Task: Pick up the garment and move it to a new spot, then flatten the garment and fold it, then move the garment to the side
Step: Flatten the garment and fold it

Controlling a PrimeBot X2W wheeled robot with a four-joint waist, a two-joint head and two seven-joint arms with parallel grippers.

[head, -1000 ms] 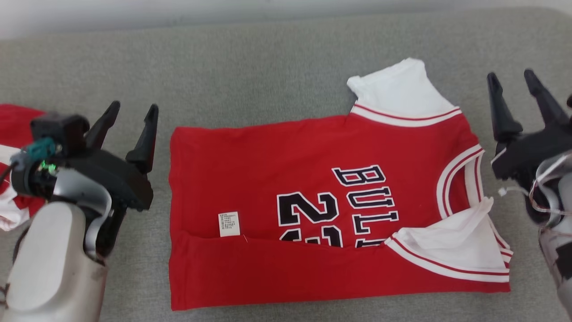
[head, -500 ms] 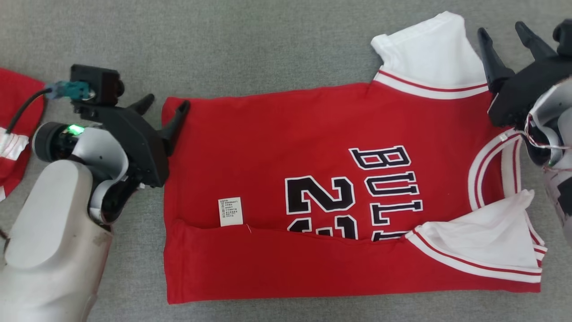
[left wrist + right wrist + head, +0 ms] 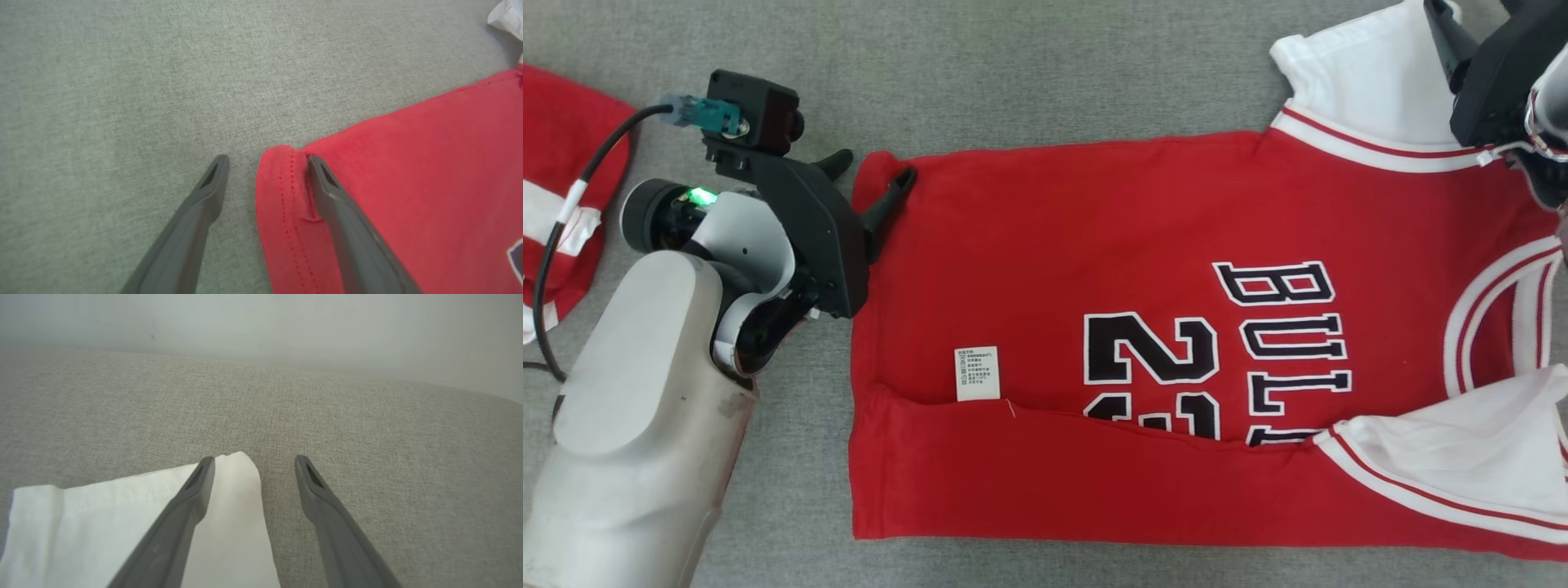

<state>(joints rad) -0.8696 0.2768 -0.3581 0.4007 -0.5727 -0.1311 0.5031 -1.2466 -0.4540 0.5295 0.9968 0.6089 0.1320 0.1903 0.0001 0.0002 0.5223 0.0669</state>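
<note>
Corners are what count now. The red shirt [image 3: 1094, 269] lies flat on the grey cloth top [image 3: 1054, 73]. Its long way runs from the left of the head view to the right, with the bottom hem at the left and the neck hole at the right. Its near long edge, low in the frame, is already turned up over part of the black number. The left gripper [image 3: 876, 165] sits at the upper left corner of the shirt. The right gripper [image 3: 254, 458] sits at the white sleeve [image 3: 1372, 73] in the upper right of the frame, so each arm is next to its own end of the far edge. Both grippers are spread wide and hold nothing. I think the next move is to pinch those two far ends and bring that edge down toward the near one, so each pinch needs cloth between the fingers. The left wrist view shows this up close: the hem corner [image 3: 282, 163] sits in the gap, one finger rests on the red cloth, and the other is over bare grey. A small wrinkle bunches by the finger on the cloth. The head view cannot show that so well, but it shows most of the length of the shirt and its little white label [image 3: 977, 374]. The right wrist view shows the tip of the sleeve just under one finger, with the other finger over grey. In the head view that tip is lost at the top edge.
</note>
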